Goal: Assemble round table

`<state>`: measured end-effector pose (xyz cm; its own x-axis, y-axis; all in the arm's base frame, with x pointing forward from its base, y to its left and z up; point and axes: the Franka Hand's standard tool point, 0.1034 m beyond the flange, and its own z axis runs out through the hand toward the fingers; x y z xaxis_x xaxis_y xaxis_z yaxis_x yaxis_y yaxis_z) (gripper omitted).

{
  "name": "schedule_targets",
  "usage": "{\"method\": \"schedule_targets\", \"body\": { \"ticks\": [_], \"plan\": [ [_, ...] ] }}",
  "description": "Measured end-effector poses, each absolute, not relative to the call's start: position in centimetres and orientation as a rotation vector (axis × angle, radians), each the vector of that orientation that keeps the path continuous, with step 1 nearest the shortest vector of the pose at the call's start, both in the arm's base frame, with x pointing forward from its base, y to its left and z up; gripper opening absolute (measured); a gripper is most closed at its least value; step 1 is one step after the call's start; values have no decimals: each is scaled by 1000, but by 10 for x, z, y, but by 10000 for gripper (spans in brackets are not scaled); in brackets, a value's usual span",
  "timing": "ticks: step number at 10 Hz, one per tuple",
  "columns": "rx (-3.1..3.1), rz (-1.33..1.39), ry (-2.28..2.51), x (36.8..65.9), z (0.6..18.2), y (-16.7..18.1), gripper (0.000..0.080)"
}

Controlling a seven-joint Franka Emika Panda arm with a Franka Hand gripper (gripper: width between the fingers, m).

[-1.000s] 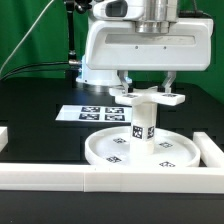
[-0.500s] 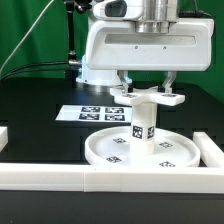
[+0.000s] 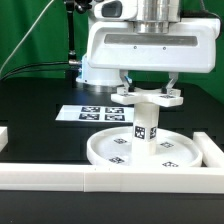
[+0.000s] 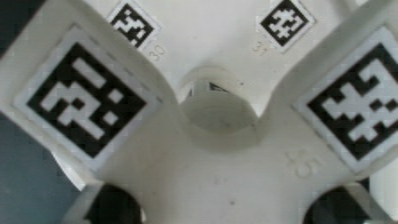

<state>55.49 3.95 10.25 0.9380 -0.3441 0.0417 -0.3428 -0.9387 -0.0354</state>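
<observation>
Cross-shaped foot (image 3: 150,98), clamped in the gripper (image 3: 148,92), tops the leg (image 3: 144,128); wrist view reveals its tags (image 4: 80,95).

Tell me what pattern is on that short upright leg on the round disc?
White leg with a black-and-white square tag; clearest in the exterior view.

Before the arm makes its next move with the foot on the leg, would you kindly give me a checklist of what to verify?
1. Gripper closed on the cross-shaped foot: ok.
2. Foot resting on top of the leg: ok.
3. Leg upright on the round disc: ok.
4. Foot fully seated on the leg: cannot tell, the joint is too small to see.
5. Gap between the disc and the front white bar: cannot tell.
</observation>
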Motion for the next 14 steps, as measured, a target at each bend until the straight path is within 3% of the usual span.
{"method": "schedule_targets", "body": {
  "ticks": [14],
  "plan": [
    [-2095,22,2167,555,101,39,442]
  ]
}}
